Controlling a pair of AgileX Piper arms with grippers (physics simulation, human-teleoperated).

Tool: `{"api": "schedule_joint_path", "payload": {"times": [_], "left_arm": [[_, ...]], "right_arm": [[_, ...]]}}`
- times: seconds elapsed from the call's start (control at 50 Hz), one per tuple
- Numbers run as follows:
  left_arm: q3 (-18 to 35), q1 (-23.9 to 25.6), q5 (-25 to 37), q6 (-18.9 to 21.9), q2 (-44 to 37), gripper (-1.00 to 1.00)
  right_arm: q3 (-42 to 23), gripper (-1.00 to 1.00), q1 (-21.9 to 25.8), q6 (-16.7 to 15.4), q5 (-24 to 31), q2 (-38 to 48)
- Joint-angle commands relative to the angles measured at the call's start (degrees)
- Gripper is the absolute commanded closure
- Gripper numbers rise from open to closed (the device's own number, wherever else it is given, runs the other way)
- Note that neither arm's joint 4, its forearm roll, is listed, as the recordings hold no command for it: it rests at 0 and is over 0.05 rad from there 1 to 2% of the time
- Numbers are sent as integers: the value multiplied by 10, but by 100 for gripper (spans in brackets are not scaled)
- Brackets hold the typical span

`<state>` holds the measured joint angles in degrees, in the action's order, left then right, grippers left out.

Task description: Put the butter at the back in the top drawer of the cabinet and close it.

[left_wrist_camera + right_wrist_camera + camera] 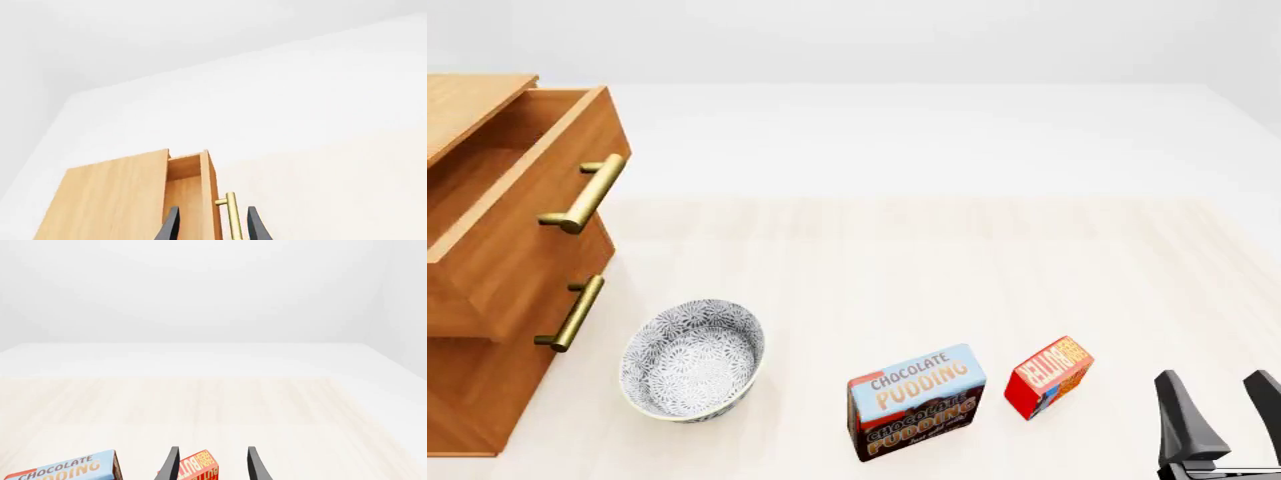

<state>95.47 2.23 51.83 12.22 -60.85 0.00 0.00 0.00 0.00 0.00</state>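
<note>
A: Since my right tool [1221, 405] hangs spread and holding nothing, a little to the right of the butter [1048, 376], what's the main risk?

B: Clipping the box. It stands tilted on the tabletop [961, 260], near the front edge, and looks light. If one finger lands on it rather than beside it, I judge it tips or skids toward the Chocolate Pudding box [914, 400], which sits just to its left, apart, not touching.

A: Orientation?

B: Front view: long axis runs from near-left up to far-right, lettering along it, the orange-yellow band at the far end. In the right wrist view the butter [198, 467] sits between my fingers but off-centre, close to one fingertip [170, 465]. Contact can't be told.

A: So I square the jaws across the short side?

B: I'd say so. A diagonal pinch may twist it out.

A: Left side?

B: Left tool [212, 231] is spread, clear of the brass handle [232, 215] of the top drawer [527, 190]. Drawer is pulled out of the cabinet [467, 330].

A: Other hazards?

B: The bowl [691, 358] lies between the butter and the cabinet, so a low carry could knock it. And the butter belongs at the back, so a short drop leaves it wrong, or it could jam on closing.
</note>
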Motion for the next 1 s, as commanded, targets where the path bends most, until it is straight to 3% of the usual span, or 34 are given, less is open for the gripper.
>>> {"api": "schedule_joint_path", "payload": {"times": [0.02, 0.14, 0.42, 1.0], "left_arm": [[36, -14, 29, -60, -11, -100], [46, -7, 44, -103, -30, -100], [28, -23, 56, -141, -51, -100], [11, -38, 59, -161, -98, -100]], "right_arm": [[0, -100, 0, 0, 0, 0], [0, -100, 0, 0, 0, 0], [0, -100, 0, 0, 0, 0], [0, -100, 0, 0, 0, 0]]}}
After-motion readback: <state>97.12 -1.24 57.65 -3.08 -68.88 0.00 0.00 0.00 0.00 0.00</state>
